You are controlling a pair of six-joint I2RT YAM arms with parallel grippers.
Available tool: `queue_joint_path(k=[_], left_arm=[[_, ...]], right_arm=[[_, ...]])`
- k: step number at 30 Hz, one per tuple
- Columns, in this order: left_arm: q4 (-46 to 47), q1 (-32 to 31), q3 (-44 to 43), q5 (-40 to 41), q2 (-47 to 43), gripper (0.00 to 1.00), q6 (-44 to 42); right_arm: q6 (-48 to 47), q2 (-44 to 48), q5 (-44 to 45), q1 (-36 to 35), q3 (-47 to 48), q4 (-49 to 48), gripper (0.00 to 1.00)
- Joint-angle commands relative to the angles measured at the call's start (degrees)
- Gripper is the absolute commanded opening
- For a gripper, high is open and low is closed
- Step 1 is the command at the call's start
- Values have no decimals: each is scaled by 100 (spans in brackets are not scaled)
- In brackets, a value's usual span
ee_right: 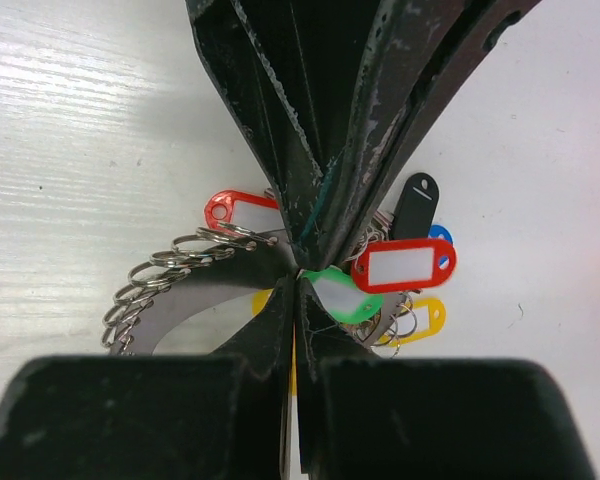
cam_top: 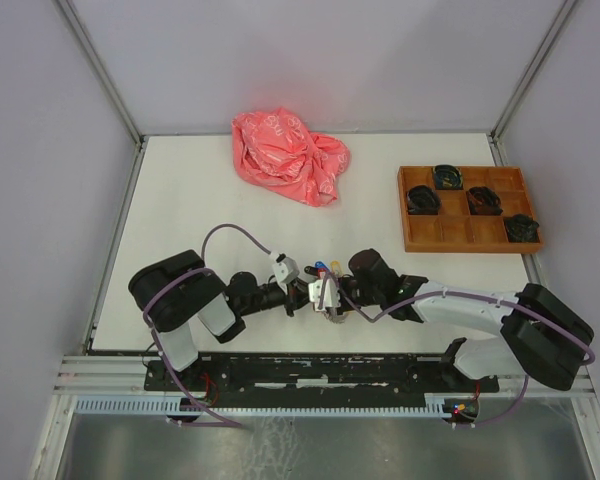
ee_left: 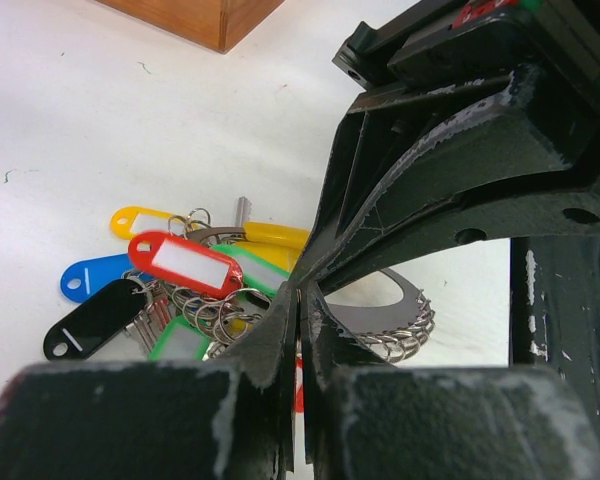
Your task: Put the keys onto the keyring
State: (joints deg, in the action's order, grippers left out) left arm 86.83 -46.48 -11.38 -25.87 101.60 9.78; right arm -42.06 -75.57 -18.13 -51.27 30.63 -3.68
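Right wrist view puts the keys (ee_right: 390,268) right under the fingertips. Their red tag (ee_right: 420,262) and green tag (ee_right: 340,295) touch one another just beside the pinch point, and a second red tag (ee_right: 240,212) lies on the far side of the fingers. The metal blades are mostly buried under plastic, so I can't say for sure which blade goes with which tag. The keyring (ee_right: 195,300), a grey band strung with small split rings, curls away from the same spot. A black tag (ee_right: 415,205), a blue tag (ee_right: 440,232) and a yellow tag (ee_right: 420,320) are heaped alongside.

The right gripper (ee_right: 298,285) and the left gripper (ee_left: 300,310) meet nose to nose over this heap, both clenched tight. What either pinches is hidden by its own fingers.

From where I stand, the job looks to be working a key's loop onto the band. It would go best with one hand holding the band dead steady while the other makes only small, slow turns, so the heap isn't dragged across the table (cam_top: 180,200) or a wrong tag caught.

No brand shows anywhere. The white inserts in the tags look blank. The pink bag (cam_top: 285,155) carries pale print too faint to read, and the wooden tray (cam_top: 412,240) bears no lettering.
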Motion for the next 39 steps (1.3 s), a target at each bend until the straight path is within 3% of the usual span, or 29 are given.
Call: queue_joint_path(k=[1, 10, 19, 31, 39], left_arm=[[1229, -37, 54, -70, -203, 4, 112], [1225, -37, 147, -310, -7, 19, -130], [1226, -37, -2, -700, 314, 26, -126], [1228, -41, -247, -795, 527, 26, 8], [1228, -37, -278, -744, 675, 19, 80]], right_arm=[[-49, 221, 117, 11, 198, 188, 1], [-390, 337, 88, 11, 430, 639, 1], [-615, 221, -142, 12, 606, 838, 1], [-676, 115, -250, 11, 706, 942, 1], [-698, 87, -261, 16, 787, 987, 1]])
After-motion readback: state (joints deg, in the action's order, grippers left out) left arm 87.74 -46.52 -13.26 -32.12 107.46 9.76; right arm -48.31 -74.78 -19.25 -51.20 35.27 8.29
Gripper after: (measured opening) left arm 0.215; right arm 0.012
